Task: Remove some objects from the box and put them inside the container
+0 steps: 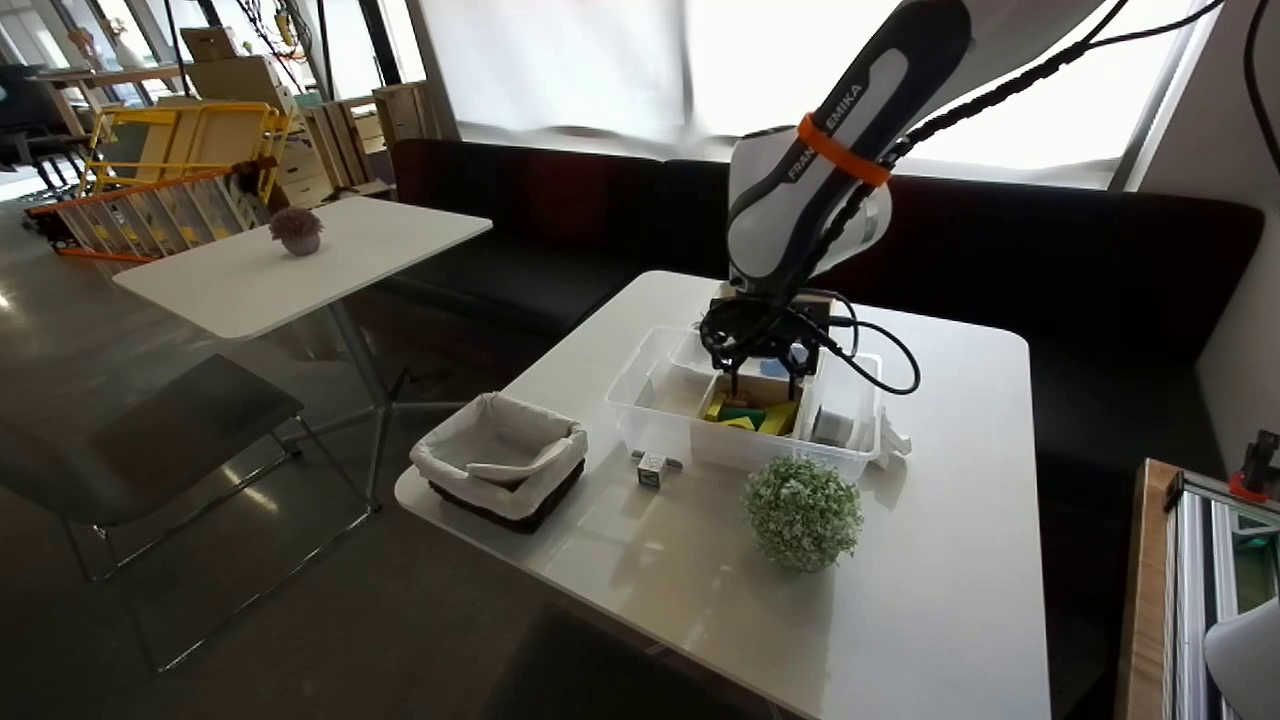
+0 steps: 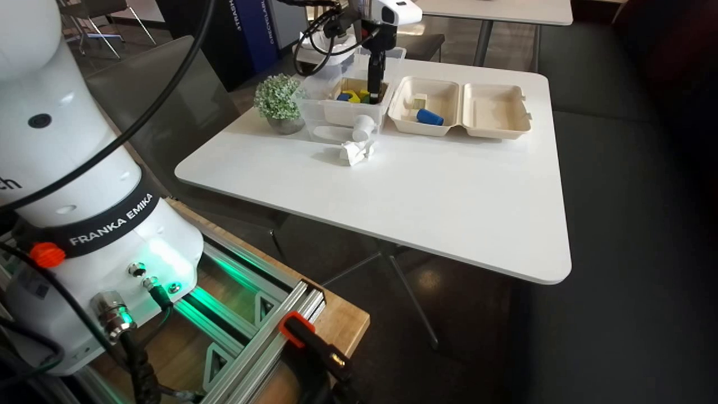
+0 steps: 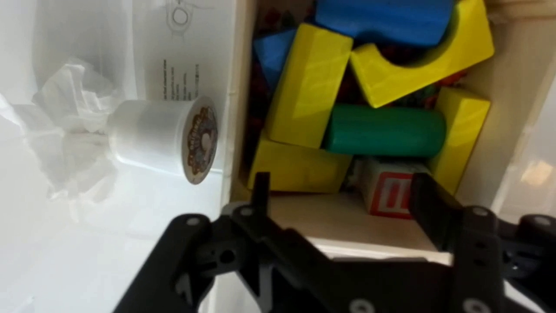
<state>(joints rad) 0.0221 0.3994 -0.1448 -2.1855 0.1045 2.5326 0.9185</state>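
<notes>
A wooden box (image 3: 508,117) stands inside a clear plastic bin (image 1: 650,425). In the wrist view it holds several yellow blocks (image 3: 310,87), a green cylinder (image 3: 384,130), blue pieces (image 3: 382,17) and a red-and-white letter block (image 3: 373,191). Yellow blocks (image 1: 778,417) also show in an exterior view. My gripper (image 3: 341,182) is open and empty, pointing down at the box; it shows in both exterior views (image 1: 763,392) (image 2: 374,101). Its right finger overlaps the letter block in view; contact cannot be told. An open beige clamshell container (image 2: 493,109) holds a blue piece (image 2: 429,117) and a small pale block (image 2: 419,101).
A leafy green ball plant (image 1: 803,512) stands beside the bin. A white-lined basket (image 1: 500,450) sits at the table edge, with a small letter block (image 1: 650,468) nearby. A white cup (image 3: 160,134) lies inside the bin; crumpled paper (image 2: 356,151) lies outside it.
</notes>
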